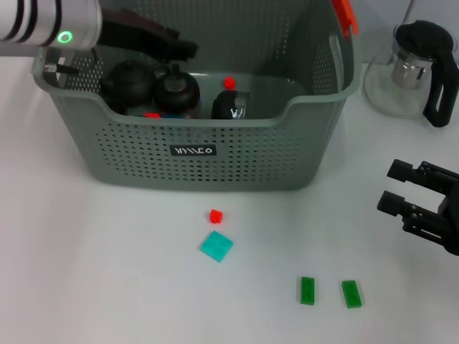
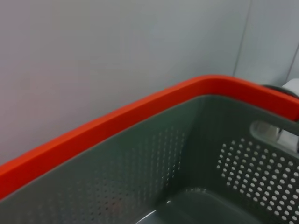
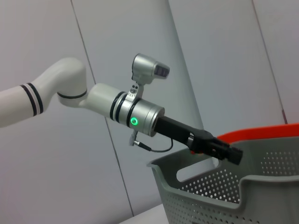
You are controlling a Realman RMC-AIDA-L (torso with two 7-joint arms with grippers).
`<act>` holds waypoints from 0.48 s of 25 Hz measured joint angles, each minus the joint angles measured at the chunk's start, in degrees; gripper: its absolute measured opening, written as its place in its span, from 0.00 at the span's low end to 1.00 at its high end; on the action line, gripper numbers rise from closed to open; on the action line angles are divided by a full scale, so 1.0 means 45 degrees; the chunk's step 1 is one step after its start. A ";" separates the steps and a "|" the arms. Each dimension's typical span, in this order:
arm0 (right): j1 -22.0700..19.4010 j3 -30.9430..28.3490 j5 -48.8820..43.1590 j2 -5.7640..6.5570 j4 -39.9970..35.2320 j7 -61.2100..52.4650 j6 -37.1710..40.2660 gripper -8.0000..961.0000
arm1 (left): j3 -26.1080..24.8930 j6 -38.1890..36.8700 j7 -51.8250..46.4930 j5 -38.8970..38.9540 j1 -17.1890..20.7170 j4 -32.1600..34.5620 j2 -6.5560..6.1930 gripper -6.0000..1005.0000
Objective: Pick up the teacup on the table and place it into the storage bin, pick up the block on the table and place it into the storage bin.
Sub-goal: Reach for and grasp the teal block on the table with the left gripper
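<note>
The storage bin (image 1: pixel 215 154) stands at the back middle of the table; its orange-red rim (image 2: pixel 140 112) fills the left wrist view. A black teacup (image 1: pixel 231 106) sits inside it beside two dark round pots (image 1: pixel 129 82). My left gripper (image 1: pixel 179 46) hovers above the bin's left half, over the pots, and appears as the left gripper (image 3: pixel 226 151) in the right wrist view with nothing seen in it. On the table in front of the bin lie a small red block (image 1: pixel 215 216) and a flat teal block (image 1: pixel 216 246). My right gripper (image 1: pixel 394 188) waits open and empty at the right edge.
Two green blocks (image 1: pixel 308 290) (image 1: pixel 351 294) lie near the table's front. A glass teapot with a black handle (image 1: pixel 419 68) stands at the back right, beside the bin. Small red pieces (image 1: pixel 229 82) lie inside the bin.
</note>
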State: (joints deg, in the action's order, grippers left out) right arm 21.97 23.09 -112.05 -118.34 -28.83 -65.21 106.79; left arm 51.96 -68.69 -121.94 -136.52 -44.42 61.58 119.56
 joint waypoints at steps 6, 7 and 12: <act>0.0006 -0.0013 0.0060 0.0018 -0.0012 0.0000 -0.0016 0.70 | -0.0383 -0.0347 0.0615 0.2085 0.1184 0.1636 0.0345 0.34; 0.0018 -0.0014 0.0063 0.0013 -0.0015 0.0000 -0.0039 0.70 | -0.0541 -0.0449 0.1057 0.2977 0.1606 0.1930 0.0435 0.39; 0.0090 -0.0016 0.0072 -0.0027 -0.0019 0.0009 -0.0098 0.70 | -0.1676 -0.2999 0.4942 0.8683 0.3759 0.1187 0.0623 0.70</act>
State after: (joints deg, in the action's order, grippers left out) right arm 22.38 23.02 -111.73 -118.46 -28.91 -65.17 106.34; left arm 44.41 -82.18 -99.70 -97.44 -27.50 66.92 122.37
